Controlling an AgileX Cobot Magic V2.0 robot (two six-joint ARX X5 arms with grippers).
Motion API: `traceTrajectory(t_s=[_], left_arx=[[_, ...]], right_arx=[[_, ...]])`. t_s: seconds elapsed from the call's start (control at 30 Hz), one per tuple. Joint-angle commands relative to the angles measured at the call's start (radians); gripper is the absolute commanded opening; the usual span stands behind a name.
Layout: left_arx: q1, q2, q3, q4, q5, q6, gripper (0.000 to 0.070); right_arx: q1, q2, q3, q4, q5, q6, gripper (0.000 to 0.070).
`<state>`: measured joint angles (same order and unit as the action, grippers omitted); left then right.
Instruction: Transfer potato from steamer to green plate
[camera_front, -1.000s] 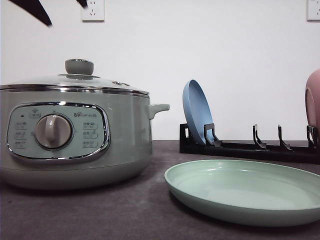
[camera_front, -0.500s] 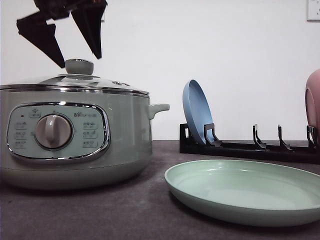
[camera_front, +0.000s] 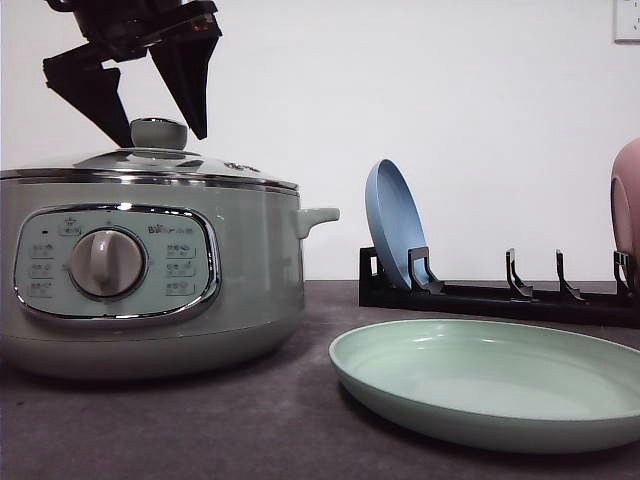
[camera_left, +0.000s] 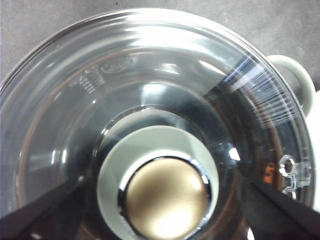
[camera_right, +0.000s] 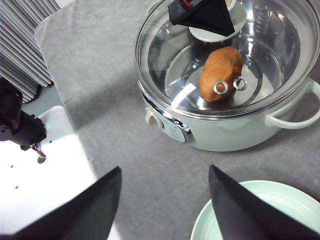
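Tabletop (camera_front: 200, 420): left gripper (camera_front: 150, 128) astride lid knob (camera_front: 158, 132)

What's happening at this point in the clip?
The left gripper is open and poised around the lid knob of the steamer, not yet closed on it. The glass lid is on, and the potato sits inside underneath it. The right gripper is open and holds nothing, hanging above the table between the steamer and the green plate, which has nothing on it.
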<state>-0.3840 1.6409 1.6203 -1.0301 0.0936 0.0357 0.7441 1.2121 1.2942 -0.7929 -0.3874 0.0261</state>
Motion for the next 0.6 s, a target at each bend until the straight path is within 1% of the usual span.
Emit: traceTrajectory(t_s=[0.0,0.13,0.3,0.43,0.47,0.5,0.57], left_arx=[[-0.008,0.014,0.026,0.004,-0.001,0.005,0.0491],[-0.009,0.014,0.026,0.003,-0.001,0.004,0.0449],[-0.009,0.014,0.026,-0.012,-0.001,0.000,0.0343],[-0.009,0.013,0.026,-0.025,-0.001,-0.002,0.0337],[-0.009,0.013,0.026,-0.026,-0.001,-0.002,0.0322],[-0.009,0.013,0.026,-0.027,-0.001,-0.003,0.0299],[-0.009,0.013,0.026,-0.028,-0.001,-0.003,0.0222]], right_arx=[[0.006,0.009,0.017,0.006,0.003,-0.009,0.0345],[0.006,0.009,0.017,0.006,0.003,-0.011,0.0345],[0.006,0.009,0.017,0.006,0.003,-0.013,0.0345],[0.006,0.009,0.017,0.006,0.004,-0.015,0.0345],[0.006,0.009,0.017,0.006,0.008,-0.015,0.0345],[0.006,0.009,0.017,0.006,0.013,-0.015,0.0345],[0.006,0.009,0.017,0.006,0.028,-0.015,0.0345]])
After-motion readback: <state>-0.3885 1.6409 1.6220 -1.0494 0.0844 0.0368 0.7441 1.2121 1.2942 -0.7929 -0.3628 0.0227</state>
